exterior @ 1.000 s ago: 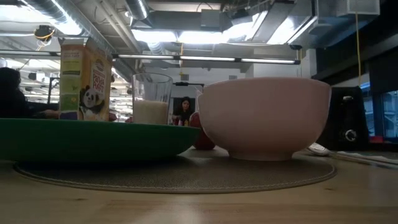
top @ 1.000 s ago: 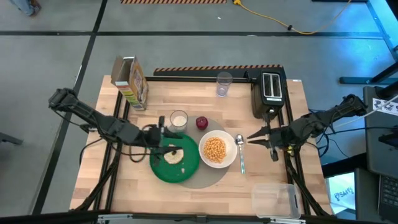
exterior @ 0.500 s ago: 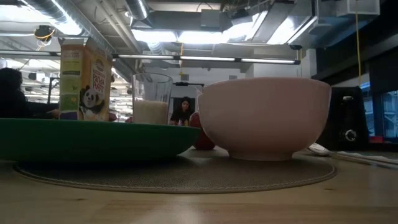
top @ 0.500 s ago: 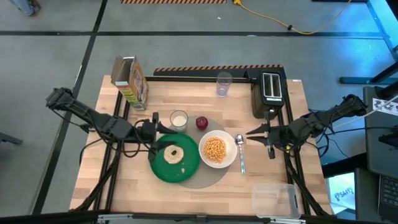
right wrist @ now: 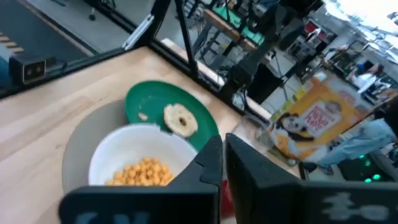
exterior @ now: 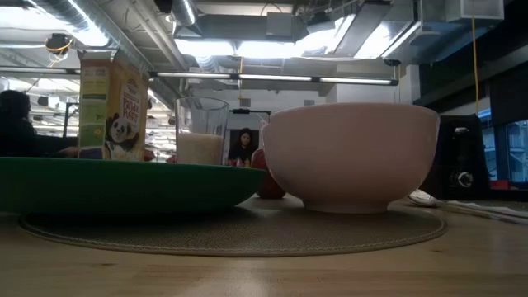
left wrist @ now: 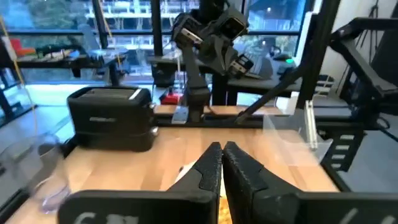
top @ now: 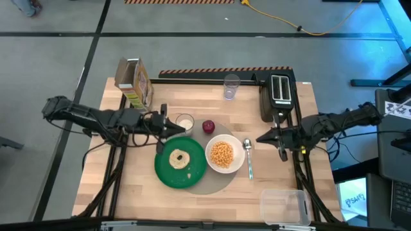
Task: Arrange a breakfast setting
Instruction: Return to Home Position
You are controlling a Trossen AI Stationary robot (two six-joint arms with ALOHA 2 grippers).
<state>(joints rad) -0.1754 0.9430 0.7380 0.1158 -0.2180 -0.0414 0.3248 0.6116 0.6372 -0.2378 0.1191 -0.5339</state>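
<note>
We see green plate with bagel at mat's 9 o'clock, bowl at 3. Left gripper closed, empty, by milk glass; right gripper closed, empty.

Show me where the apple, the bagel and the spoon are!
red apple [top: 208, 126], high view, on its top.
pale bagel [top: 173, 160], high view, on its ring beside the hole.
silver spoon [top: 249, 160], high view, on its handle.

Low view, red apple mostly hidden behind white bowl, green plate cut by left edge
</note>
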